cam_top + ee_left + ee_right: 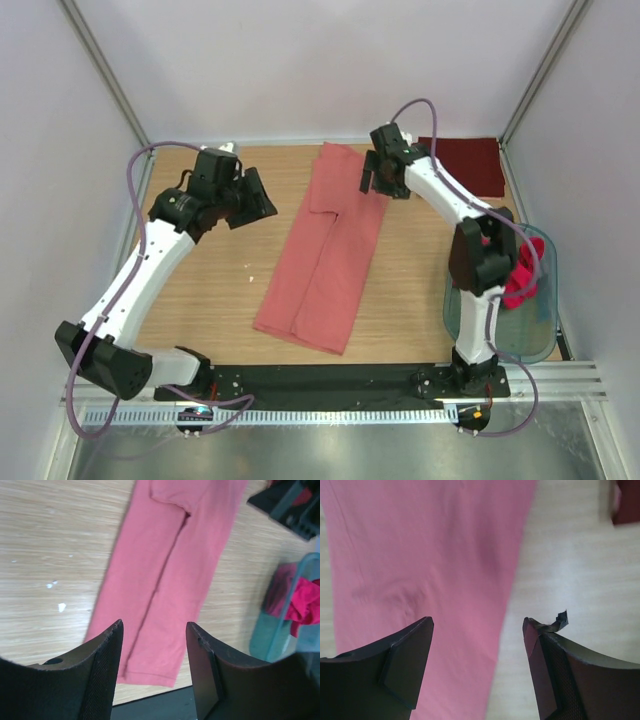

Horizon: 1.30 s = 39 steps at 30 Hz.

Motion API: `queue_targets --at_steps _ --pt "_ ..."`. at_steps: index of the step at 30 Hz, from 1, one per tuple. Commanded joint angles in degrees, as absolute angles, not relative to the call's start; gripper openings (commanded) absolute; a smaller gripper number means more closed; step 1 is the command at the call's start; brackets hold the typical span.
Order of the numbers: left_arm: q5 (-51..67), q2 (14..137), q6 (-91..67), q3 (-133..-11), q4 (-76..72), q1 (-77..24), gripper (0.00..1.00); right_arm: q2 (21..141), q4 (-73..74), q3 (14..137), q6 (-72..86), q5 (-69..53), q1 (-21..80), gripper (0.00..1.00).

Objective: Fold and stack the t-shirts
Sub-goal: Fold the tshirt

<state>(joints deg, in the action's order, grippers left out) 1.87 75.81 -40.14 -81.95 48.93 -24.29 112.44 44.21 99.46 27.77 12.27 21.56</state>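
We are seeing the salmon-pink shirt (325, 250) lying on the table (215, 285) as a long strip running far-to-near. Its far end is under the right gripper (372, 182), whose jaws are wide and empty. The left gripper (258, 200), partly spread and empty, is hovering near its left edge.

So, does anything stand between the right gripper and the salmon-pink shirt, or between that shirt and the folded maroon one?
Nothing visible does. The right gripper hangs open over the far end of the salmon-pink shirt, with only air below. Between that shirt and the maroon shirt lies bare table; only the right arm itself reaches over it.
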Motion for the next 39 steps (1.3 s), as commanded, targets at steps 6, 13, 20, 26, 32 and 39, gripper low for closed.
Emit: queue_targets --at_steps 6,13,20,26,32,39 --pt "-1.94 71.63 -32.70 -76.12 53.70 -16.44 0.56 135.32 40.69 126.17 22.33 20.29 26.01 0.79" --pt "-3.78 72.07 -30.77 -73.04 53.18 -14.68 0.59 145.62 37.88 133.59 18.38 19.43 29.70 0.77" --pt "-5.19 74.09 -28.92 -73.83 53.09 -14.68 0.60 153.19 33.42 142.98 16.43 12.67 34.53 0.75" --pt "-3.35 73.22 -29.88 -71.73 53.00 -14.59 0.60 150.49 31.55 146.95 20.82 7.83 36.12 0.75" --pt "5.98 76.11 -32.60 -64.52 52.39 -14.68 0.58 140.12 41.56 144.40 20.83 7.03 35.42 0.76" --pt "13.36 77.43 -37.26 -54.77 47.55 -14.68 0.59 114.73 45.18 108.47 25.22 -3.41 32.78 0.78"
